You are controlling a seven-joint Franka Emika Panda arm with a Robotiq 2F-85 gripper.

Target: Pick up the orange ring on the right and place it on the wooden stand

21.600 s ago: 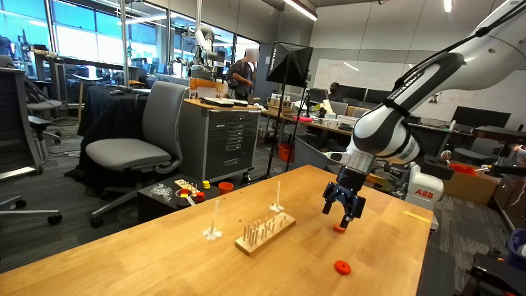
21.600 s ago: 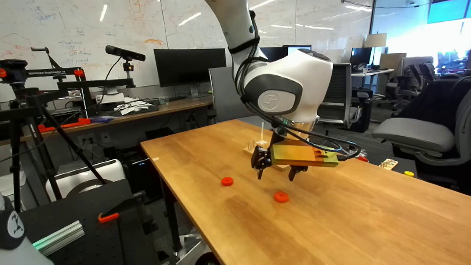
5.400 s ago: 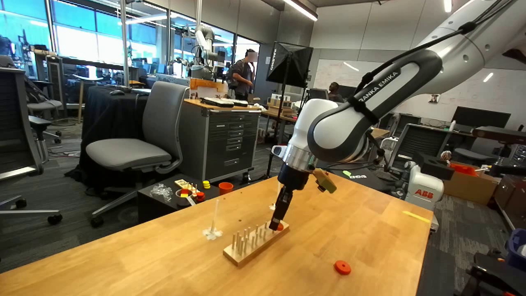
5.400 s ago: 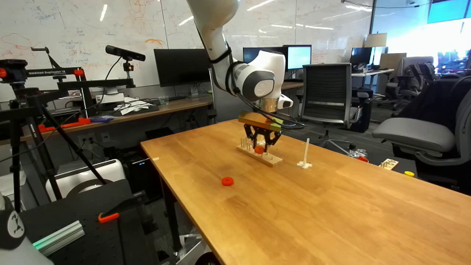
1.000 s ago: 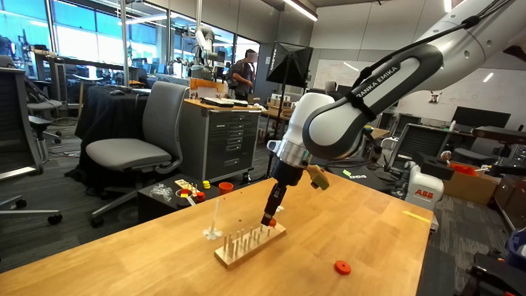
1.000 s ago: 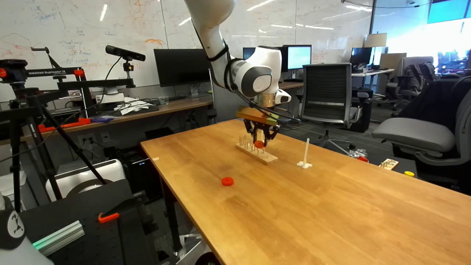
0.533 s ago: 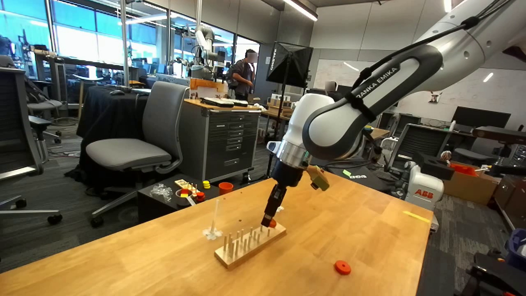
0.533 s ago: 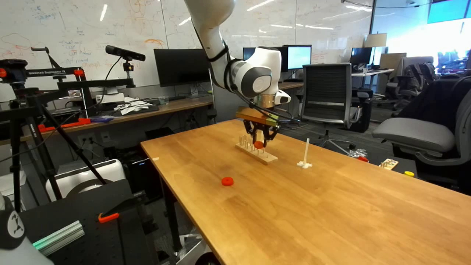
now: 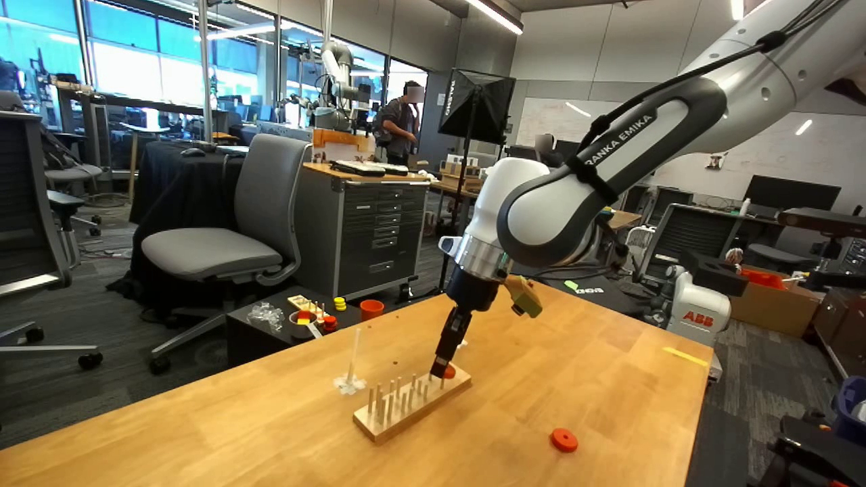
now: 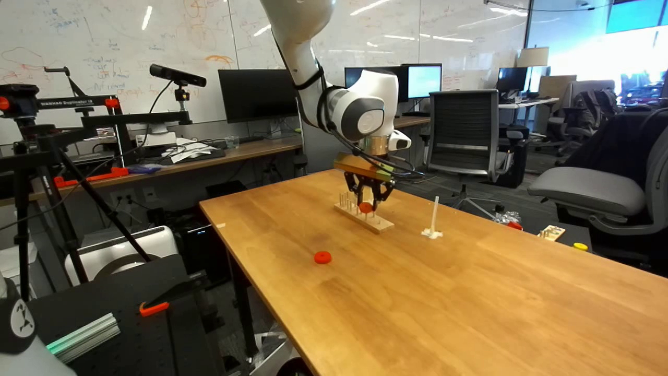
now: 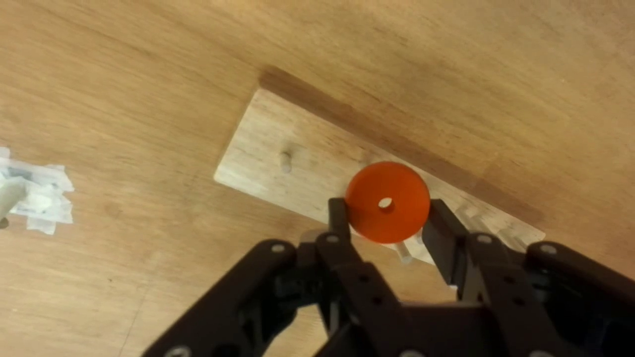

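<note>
My gripper point(image 11: 387, 206) is shut on the orange ring point(image 11: 369, 183), one finger against each side of its rim. The wooden stand point(image 11: 255, 134), a pale plate with thin upright pegs, lies directly beneath. In both exterior views the ring point(image 10: 366, 207) hangs low among the peg tops, near one end of the stand point(image 10: 378, 224). Through the ring's hole a pale spot shows; whether it is a peg tip or the plate I cannot tell. In an exterior view the fingers point(image 9: 440, 367) partly cover the ring point(image 9: 449, 371) and hide the pegs behind them.
An identical orange ring point(image 9: 563, 439) lies flat on the table, apart from the stand. A thin pale rod point(image 9: 354, 355) stands upright on a taped base beside the stand. White tape point(image 11: 49, 203) around a rod's foot shows in the wrist view.
Over the last half second my gripper sinks slightly with the ring. Compared with the oldest frames, the ring has left the table for the stand, and the stand has shifted a little.
</note>
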